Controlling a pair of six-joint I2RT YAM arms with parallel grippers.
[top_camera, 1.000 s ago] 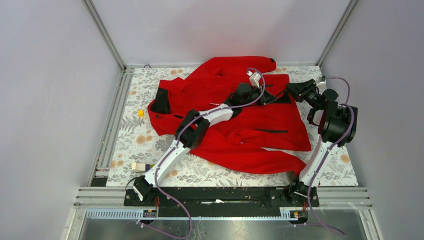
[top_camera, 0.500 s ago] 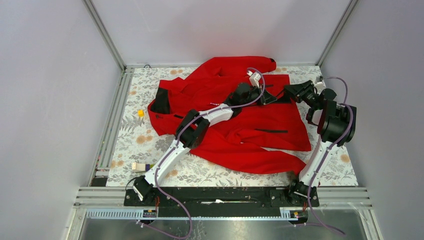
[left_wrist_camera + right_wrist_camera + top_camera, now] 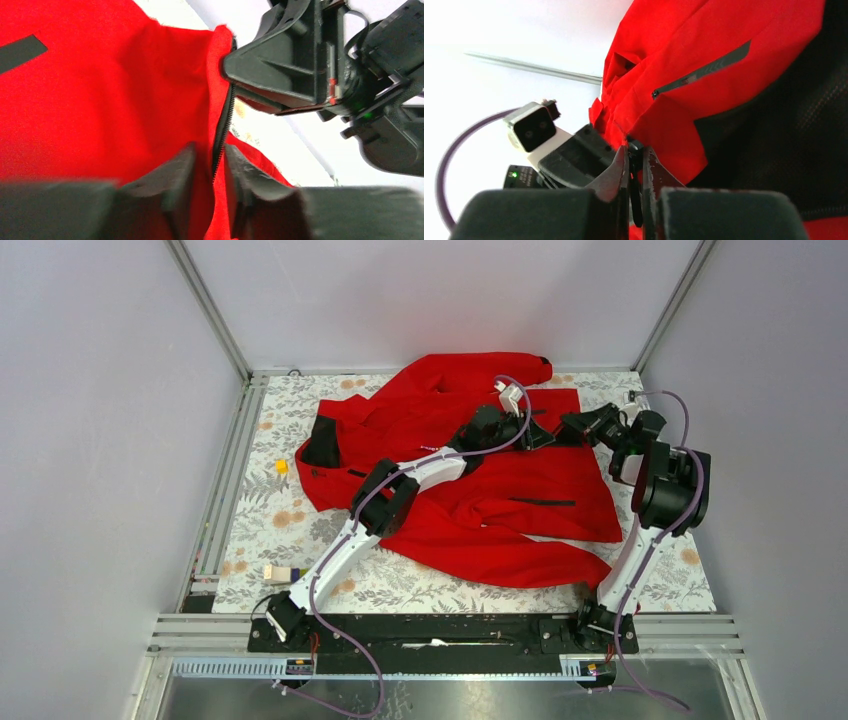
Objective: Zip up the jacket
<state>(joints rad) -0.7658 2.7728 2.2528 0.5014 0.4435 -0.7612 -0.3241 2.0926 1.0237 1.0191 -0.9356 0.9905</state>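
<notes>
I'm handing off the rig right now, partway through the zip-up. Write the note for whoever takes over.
Left gripper: jaws slightly apart, straddling the front zipper teeth. Whether it is pinching them is unclear.
Right gripper: shut on the jacket edge at the end of that row, close to the left gripper.
Jacket: spread on the floral mat, collar to the left.
Done: both grippers are at the zipper.
Left: the teeth show as a single unjoined row, so the zip has yet to be joined and pulled.

Left gripper (image 3: 543,437) and right gripper (image 3: 568,424) nearly nose to nose over the jacket (image 3: 500,492) hem, seemingly no passage between.
</notes>
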